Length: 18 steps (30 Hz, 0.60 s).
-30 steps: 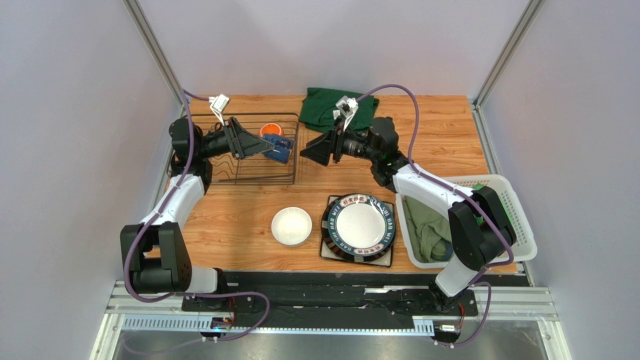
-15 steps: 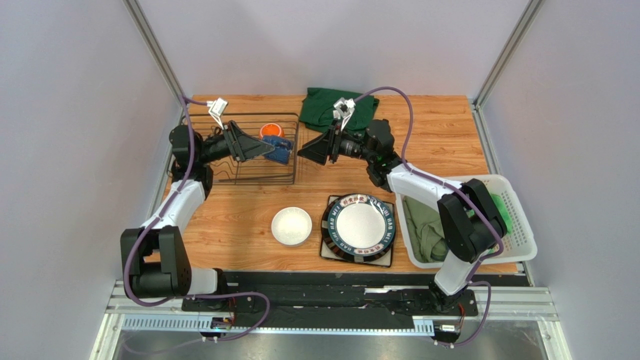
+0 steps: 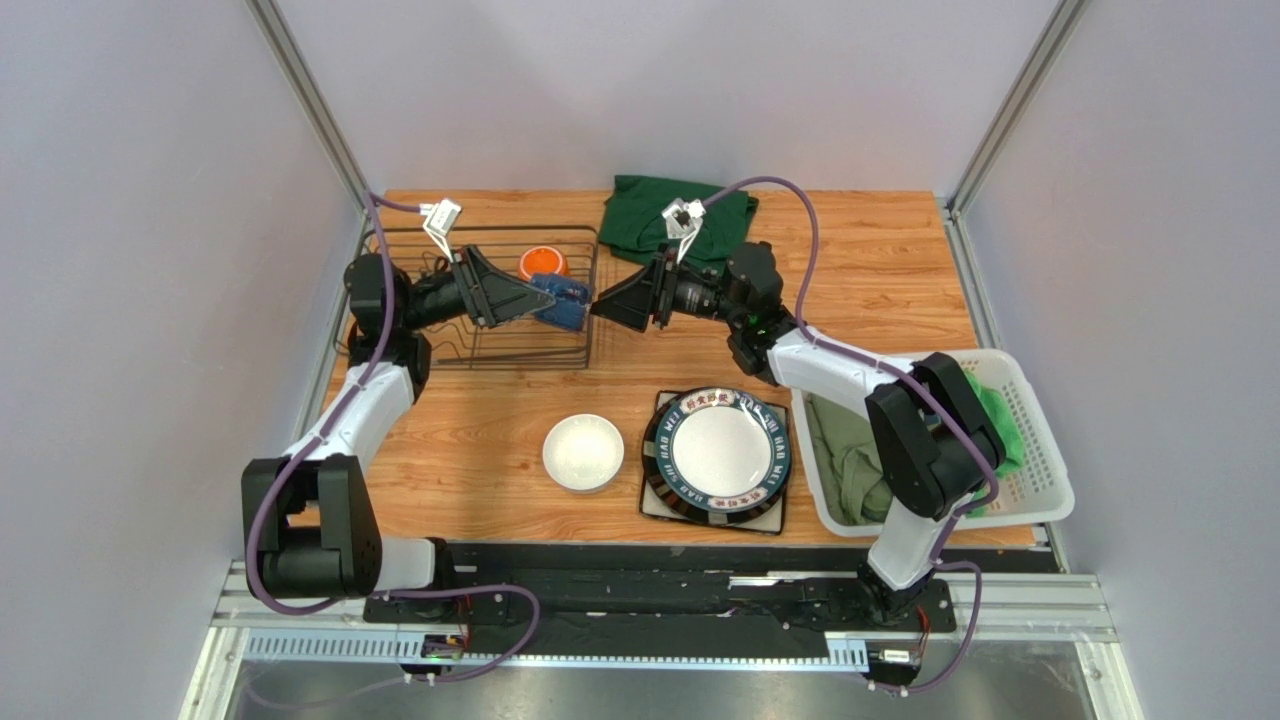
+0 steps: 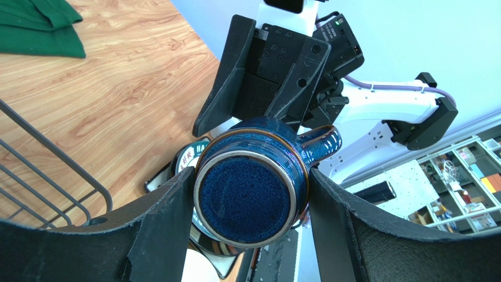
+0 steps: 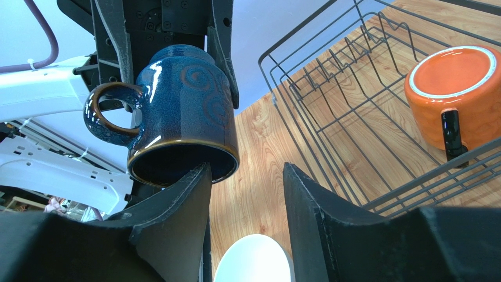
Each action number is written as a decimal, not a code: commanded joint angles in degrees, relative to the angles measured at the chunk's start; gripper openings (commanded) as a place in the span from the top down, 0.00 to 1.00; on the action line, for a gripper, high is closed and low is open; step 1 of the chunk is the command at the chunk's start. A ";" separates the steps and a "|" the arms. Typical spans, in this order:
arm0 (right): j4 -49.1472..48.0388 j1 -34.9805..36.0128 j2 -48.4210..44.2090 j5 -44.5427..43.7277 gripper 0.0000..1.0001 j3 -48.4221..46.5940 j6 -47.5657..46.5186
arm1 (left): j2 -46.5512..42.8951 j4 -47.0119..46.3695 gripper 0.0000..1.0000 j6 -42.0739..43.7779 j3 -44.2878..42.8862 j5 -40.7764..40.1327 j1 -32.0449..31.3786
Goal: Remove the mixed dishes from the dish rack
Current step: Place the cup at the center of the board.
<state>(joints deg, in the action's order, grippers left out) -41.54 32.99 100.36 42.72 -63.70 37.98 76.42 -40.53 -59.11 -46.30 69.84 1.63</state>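
Note:
My left gripper [image 3: 558, 305] is shut on the dark blue mug [image 3: 567, 306], held sideways in the air at the right edge of the dish rack [image 3: 496, 357]. The left wrist view has the mug's base [image 4: 250, 194] clamped between both pads of that gripper [image 4: 250, 174]. My right gripper [image 3: 604, 309] faces the mug's mouth [image 5: 179, 108] from the right; it [image 5: 247, 170] stands open, its left fingertip [image 5: 197, 182] just under the rim. An orange mug [image 3: 541, 263] lies in the rack [image 5: 329, 100]. The small white bowl [image 3: 583, 452] and the round dark-rimmed plate [image 3: 717, 450] rest on the table.
A square plate shows only its corners [image 3: 769, 521] under the round plate. A dark green cloth [image 3: 661, 218] lies at the back of the table. The white slatted laundry basket [image 3: 1037, 435] with green cloths stands at the right edge.
My right gripper has moved left up to the mug's mouth, and its jaws have narrowed a little. The left gripper still holds the blue mug at about the same spot.

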 commanded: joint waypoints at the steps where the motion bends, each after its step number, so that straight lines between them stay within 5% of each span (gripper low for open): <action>1: -4.78 0.67 1.07 0.61 0.49 -2.30 1.31 | -2.77 -4.55 1.00 1.10 -0.02 -1.02 -0.48; 18: -9.88 1.90 3.27 1.75 0.64 -2.92 4.74 | -1.80 -6.14 1.00 1.28 0.86 -1.73 -4.00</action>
<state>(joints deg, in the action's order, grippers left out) -47.07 34.48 103.11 44.12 -64.25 42.04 76.40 -41.91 -58.61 -45.23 68.23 -1.74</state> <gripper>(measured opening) 0.394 0.726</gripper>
